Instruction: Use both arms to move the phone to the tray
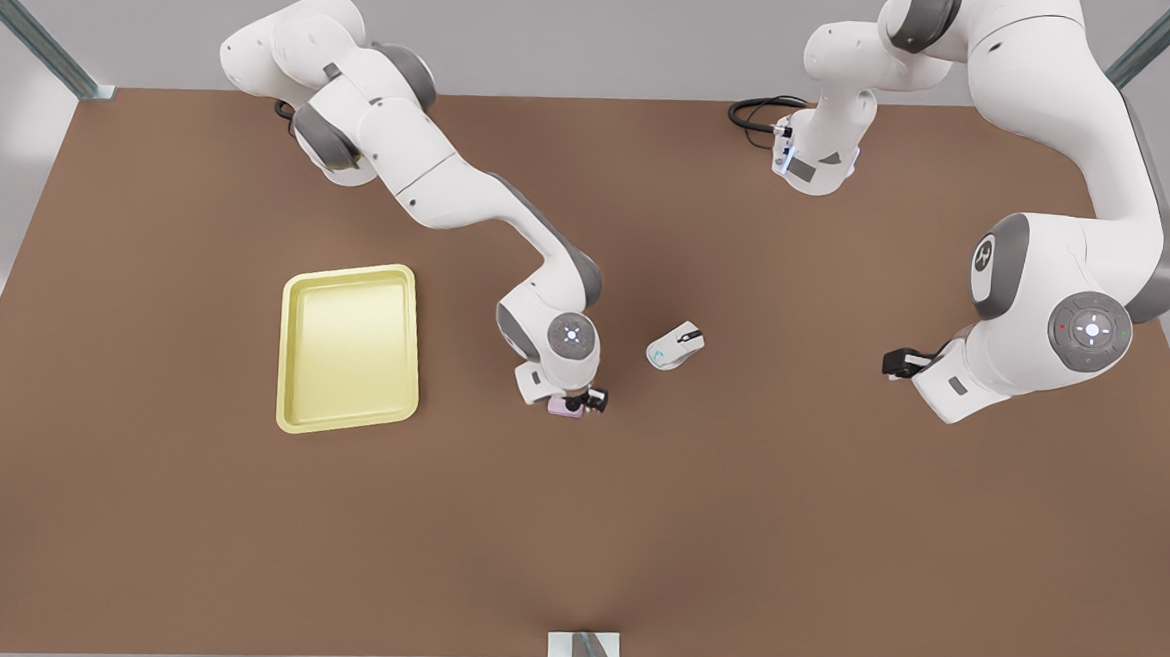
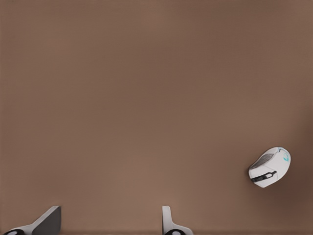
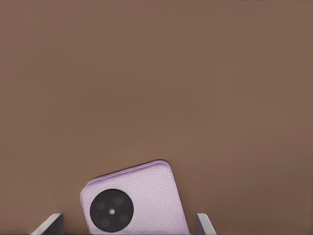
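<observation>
The phone [image 3: 133,200] lies mid-table between the spread fingers [image 3: 49,225] of the right gripper [image 1: 573,404] (nearer the tray [image 1: 349,349]), while the left gripper [image 1: 896,363] waits open.

The front view looks almost straight down from high above the brown counter [image 1: 575,528], taking in both arms and the tray [image 1: 349,348]. The right wrist view sits close over the phone [image 3: 134,200] at the right claw [image 1: 573,404]. The left wrist view, higher up, shares the mouse [image 2: 269,167] with the front view.
</observation>
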